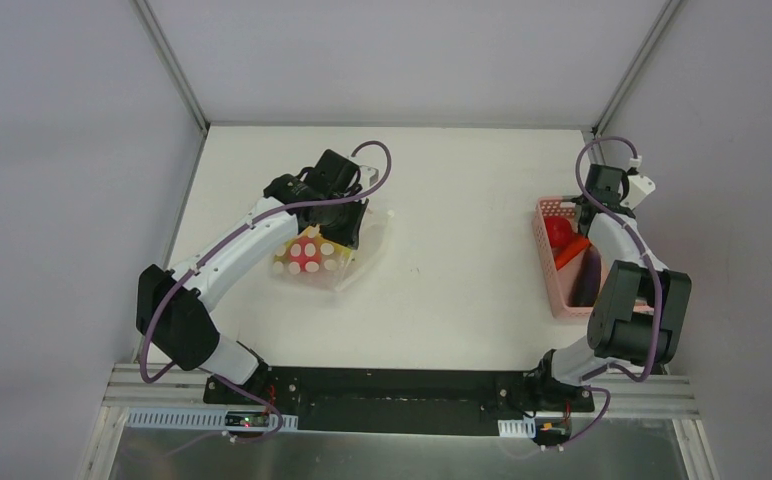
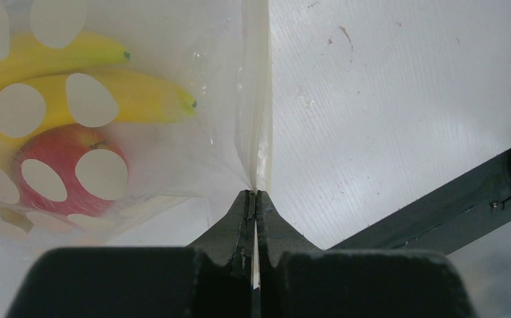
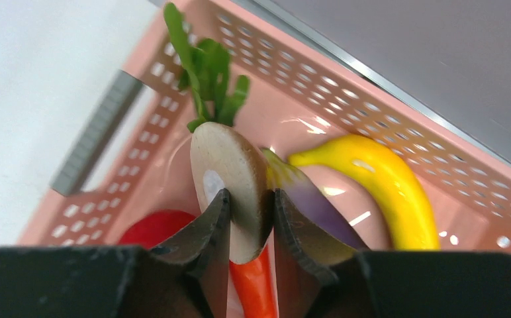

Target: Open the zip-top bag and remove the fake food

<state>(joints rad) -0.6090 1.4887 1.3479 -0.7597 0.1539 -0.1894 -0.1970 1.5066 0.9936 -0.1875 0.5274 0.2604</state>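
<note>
The zip-top bag (image 1: 324, 256) is a clear pouch with white dots, lying left of centre. Through its wall (image 2: 193, 99) I see fake food: two yellow bananas (image 2: 140, 99) and a red apple (image 2: 61, 165). My left gripper (image 2: 256, 195) is shut on the bag's top edge strip, seen from above at the bag's right side (image 1: 347, 215). My right gripper (image 3: 249, 199) is shut on a fake food piece with a beige cut face (image 3: 230, 165) and green leaves (image 3: 206, 66). It holds this piece over the pink basket (image 3: 292, 79).
The pink slotted basket (image 1: 547, 285) stands at the table's right edge, close to the right wall. In it lie a yellow banana (image 3: 378, 179), a purple eggplant (image 3: 312, 199), a red piece (image 3: 153, 225) and an orange piece (image 3: 256, 285).
</note>
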